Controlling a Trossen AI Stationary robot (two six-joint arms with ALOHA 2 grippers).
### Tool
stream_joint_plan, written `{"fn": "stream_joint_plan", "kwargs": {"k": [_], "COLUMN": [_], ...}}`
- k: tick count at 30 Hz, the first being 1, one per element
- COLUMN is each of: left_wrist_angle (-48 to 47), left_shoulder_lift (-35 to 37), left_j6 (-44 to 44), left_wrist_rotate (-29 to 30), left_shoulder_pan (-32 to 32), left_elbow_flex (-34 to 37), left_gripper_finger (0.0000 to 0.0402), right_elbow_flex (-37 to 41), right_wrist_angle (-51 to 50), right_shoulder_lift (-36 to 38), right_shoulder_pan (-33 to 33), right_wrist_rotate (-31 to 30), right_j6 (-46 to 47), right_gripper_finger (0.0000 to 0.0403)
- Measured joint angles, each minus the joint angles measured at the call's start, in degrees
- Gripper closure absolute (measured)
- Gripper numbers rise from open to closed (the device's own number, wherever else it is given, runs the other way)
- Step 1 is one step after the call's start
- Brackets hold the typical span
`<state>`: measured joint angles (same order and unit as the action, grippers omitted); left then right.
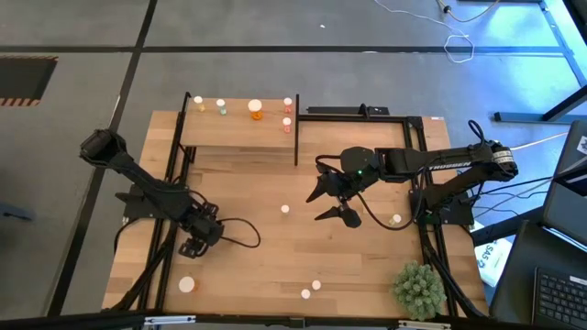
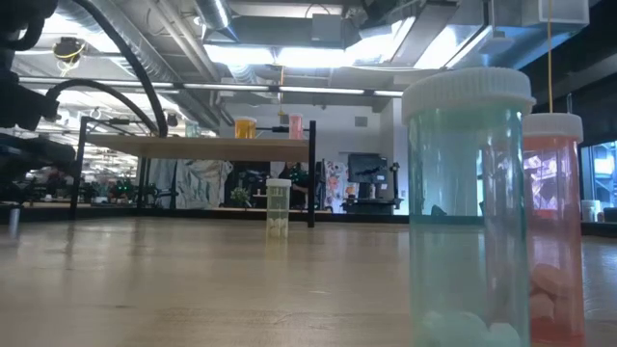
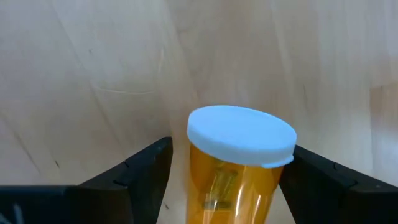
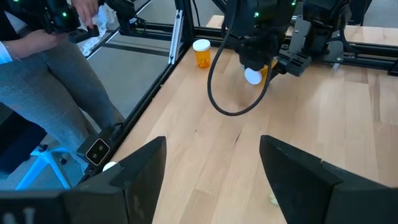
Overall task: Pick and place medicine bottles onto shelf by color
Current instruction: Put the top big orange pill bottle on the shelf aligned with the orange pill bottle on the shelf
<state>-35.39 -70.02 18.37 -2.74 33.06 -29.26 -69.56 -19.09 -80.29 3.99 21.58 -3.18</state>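
— Where's the left gripper right now?

— Low over the wooden tabletop on its left side, arm folded down from its base. Its two dark fingers stand spread wide on either side of an orange medicine bottle with a pale round cap. Whether the pads touch it, I can't tell; from above the gripper covers that bottle completely.

— And the right gripper?

— Reaching in toward the middle of the table, hanging above bare wood, jaws spread wide with nothing between them.

— The rest of the bottles?

— Five small ones sit on the light wooden raised shelf with thin black posts at the far edge. A single white-capped bottle stands mid-table, one more white-capped orange bottle near the front left, and a pair at the front edge. From table height, a pale green bottle and a reddish one loom close, cut off at the bottom.

— Anything else?

— A spiky green plant ball at the front right corner.
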Motion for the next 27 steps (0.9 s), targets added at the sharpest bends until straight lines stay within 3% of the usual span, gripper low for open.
{"fn": "stream_joint_plan", "kwargs": {"k": [11,27], "left_wrist_angle": [0.3,0.2], "left_shoulder_lift": [0.0,0.0], "left_j6": [4.1,4.9], "left_wrist_rotate": [1.4,1.6], "left_shoulder_pan": [0.0,0.0], "left_elbow_flex": [0.0,-0.1], "left_gripper_finger": [0.0138,0.0221], "right_elbow_flex": [0.0,0.0], "right_wrist_angle": [0.0,0.0], "right_shoulder_lift": [0.0,0.0], "right_shoulder_pan": [0.0,0.0], "right_wrist_rotate": [0.0,0.0], "right_j6": [0.0,0.0], "right_gripper_finger": [0.0142,0.0142]}}
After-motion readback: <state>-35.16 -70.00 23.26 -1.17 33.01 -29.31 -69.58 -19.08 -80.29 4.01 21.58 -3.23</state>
